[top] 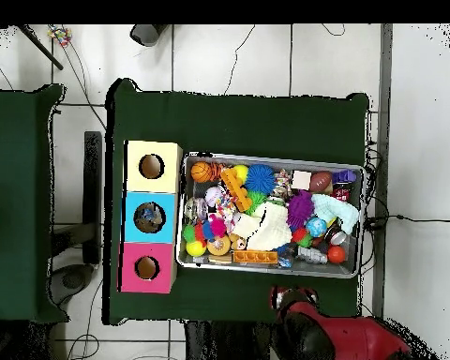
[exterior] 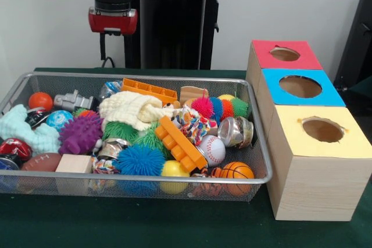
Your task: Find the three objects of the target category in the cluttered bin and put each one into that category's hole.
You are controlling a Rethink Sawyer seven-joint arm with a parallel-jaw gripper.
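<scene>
The wire-mesh bin (exterior: 139,185) sat on the green table (exterior: 116,225), crammed with toys, and three wooden boxes stood in a row just right of it in the front view: a yellow-topped box (exterior: 325,143) nearest, a blue-topped box (exterior: 300,87) behind it, and a pink-topped box (exterior: 285,54) farthest, each with a round hole in its lid. The red arm (exterior: 113,4) hung above the table's far edge behind the bin's far left part, clear of the contents. Its claw showed as a dark shape below the red wrist in the front view, and it was open and empty. A crinkled clear bottle (exterior: 235,131) lay on its side against the bin's right wall, beside a baseball (exterior: 213,149) and behind a small basketball (exterior: 237,171). A second crumpled clear item (exterior: 109,90), possibly another bottle, lay at the far rim next to an orange brick plate (exterior: 149,90). A cream knitted cloth (exterior: 132,110) covered the middle, with a purple spiky toy (exterior: 80,134) to its left and a blue spiky ball (exterior: 139,161) near the front. Something lay inside the blue box's hole in the overhead view; what it was could not be made out.
</scene>
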